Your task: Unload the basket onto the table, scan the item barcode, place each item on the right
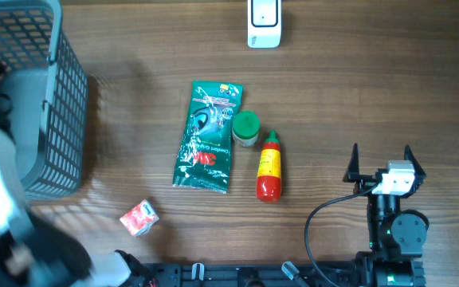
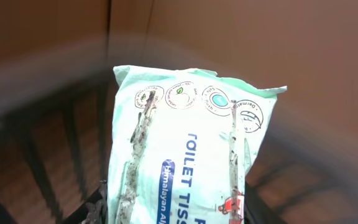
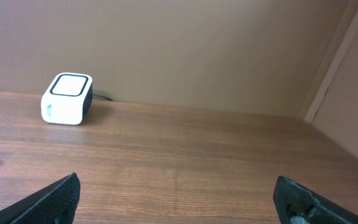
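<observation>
- Basket, far left of the counter: the tissue pack is held up near its bars. I cannot tell whether it is clear of the rim, and a snag there could tug it loose.
- Left end effector: clenched on the tissue pack, fingers pressing both long edges. The soft wrapper may sag or slip. No barcode shows on the visible face, so a misread is possible.
- Scanner: top centre, well apart from the pack.
- Right end effector: released, jaws wide, grasping nothing.
</observation>
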Available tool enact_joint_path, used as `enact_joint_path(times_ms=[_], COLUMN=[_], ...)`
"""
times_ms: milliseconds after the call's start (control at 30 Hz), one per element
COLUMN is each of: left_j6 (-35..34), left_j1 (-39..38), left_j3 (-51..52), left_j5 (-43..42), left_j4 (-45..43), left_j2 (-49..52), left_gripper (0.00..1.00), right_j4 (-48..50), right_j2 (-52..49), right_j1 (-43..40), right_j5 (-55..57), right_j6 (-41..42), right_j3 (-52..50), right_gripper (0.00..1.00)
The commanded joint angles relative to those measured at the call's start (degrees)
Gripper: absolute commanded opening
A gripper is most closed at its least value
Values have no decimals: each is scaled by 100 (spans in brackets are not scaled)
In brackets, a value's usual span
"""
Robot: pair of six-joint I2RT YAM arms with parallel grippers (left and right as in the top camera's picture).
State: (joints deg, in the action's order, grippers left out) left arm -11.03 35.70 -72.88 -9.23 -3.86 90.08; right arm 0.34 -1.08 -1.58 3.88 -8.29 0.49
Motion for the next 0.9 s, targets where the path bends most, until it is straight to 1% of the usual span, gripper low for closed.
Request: enact_joint_path(times_ms=[0,33,100,133,167,233,267,300,367,500,600,667,733,800,867], left_j6=[-1049,-1134,-1178,-1178,-1176,-1172,-1172,-1167,-1084,-990,-664,-402,-393,-393,-398], left_j1=[-63,-142,-330,-511,-699,-1174,-1368,-1770,-2308,-3303,-3917,-4297,-4548,-4813,-5001], left_j3=[-92,-92,-92,-92,-92,-92,-90,-83,-74,-42,-42,-42,-42,-42,-42], left_j5=[-667,-1110,-1738,-2065,-2243,-2306,-2308,-2277,-2218,-2218,-2133,-1858,-1478,-883,-398], left_j4=[210,339,590,837,1099,1744,1985,2358,2780,3427,3775,3941,4109,4374,4616], left_j2=[-1464,-1762,-2107,-2277,-2376,-2448,-2441,-2354,-2135,-1451,-796,-280,149,702,1185], left_gripper=[35,36,38,36,33,23,22,22,22,21,20,20,20,19,14], right_j4=[24,24,24,24,24,24,24,24,24,24,24,24,24,24,24], right_j2=[28,28,28,28,28,28,28,28,28,28,28,28,28,28,28], right_j1=[13,13,13,13,13,13,13,13,13,13,13,13,13,13,13], right_j5=[-74,-74,-74,-74,-74,-74,-74,-74,-74,-74,-74,-74,-74,-74,-74], right_j6=[-70,-70,-72,-72,-72,-70,-72,-70,-70,-70,-70,-70,-72,-72,-70], right_j3=[-9,-9,-9,-9,-9,-9,-9,-9,-9,-9,-9,-9,-9,-9,-9], right_gripper=[100,100,100,100,100,100,99,100,100,100,100,100,100,100,100])
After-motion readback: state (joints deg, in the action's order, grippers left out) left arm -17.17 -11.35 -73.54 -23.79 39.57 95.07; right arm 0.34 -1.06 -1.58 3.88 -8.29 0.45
